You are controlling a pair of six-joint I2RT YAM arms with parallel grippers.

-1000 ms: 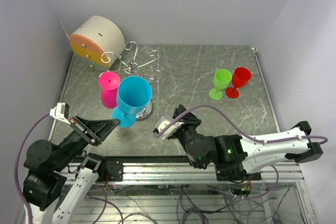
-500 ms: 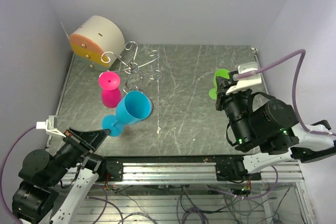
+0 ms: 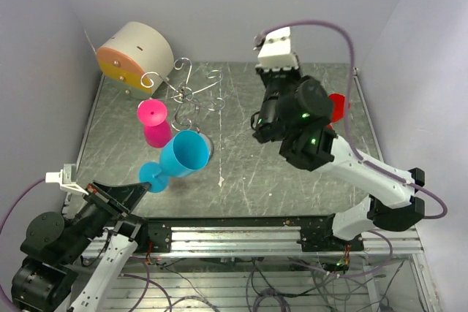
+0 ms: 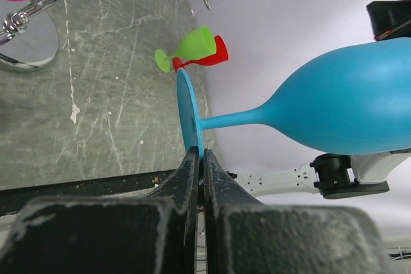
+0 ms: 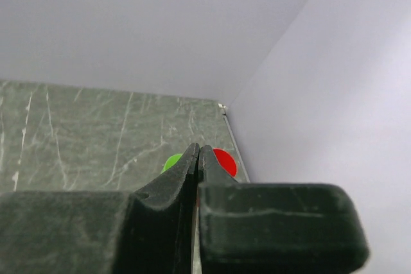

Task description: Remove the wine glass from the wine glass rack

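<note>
Pinches the foot of the blue glass (image 3: 183,153) in the left gripper (image 4: 200,158), tilted, just off the rack (image 3: 186,96), toward the near left corner. Holds the right gripper (image 5: 198,158) pressed together, empty, facing the far right corner.

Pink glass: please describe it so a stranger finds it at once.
On the table's far left stands a silver wire rack. The pink glass is on its left side, foot upward. It alone is pink; the neighbouring glass is blue.
</note>
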